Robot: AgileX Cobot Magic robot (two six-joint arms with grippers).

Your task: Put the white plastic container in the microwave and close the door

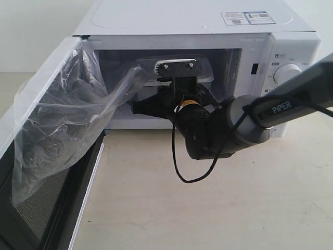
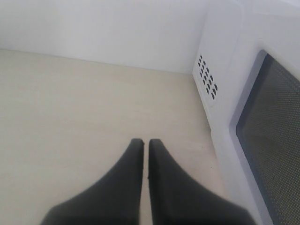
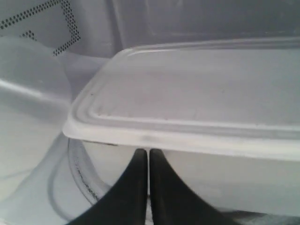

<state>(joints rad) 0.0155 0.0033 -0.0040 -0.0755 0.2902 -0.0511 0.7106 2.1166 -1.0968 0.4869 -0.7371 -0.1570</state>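
Note:
The white microwave [image 1: 197, 23] stands with its door [image 1: 39, 83] swung wide to the left, crinkled clear film [image 1: 57, 135] hanging on the door's inner face. The white plastic container [image 3: 197, 93] lies inside the cavity on the glass turntable [image 3: 70, 173], lid on. My right gripper [image 3: 148, 152] is shut and holds nothing; its tips sit against the container's near side wall, just under the lid rim. In the exterior view the right arm [image 1: 244, 120] reaches into the cavity and covers most of the container [image 1: 205, 67]. My left gripper [image 2: 145, 142] is shut and empty above the table.
The left gripper hovers beside the microwave's vented side wall [image 2: 207, 77] and the outer face of the door with its dark window [image 2: 276, 136]. A black cable [image 1: 179, 166] dangles from the right wrist over the beige tabletop [image 1: 208, 208]. A knob [image 1: 286, 73] shows beside the right arm.

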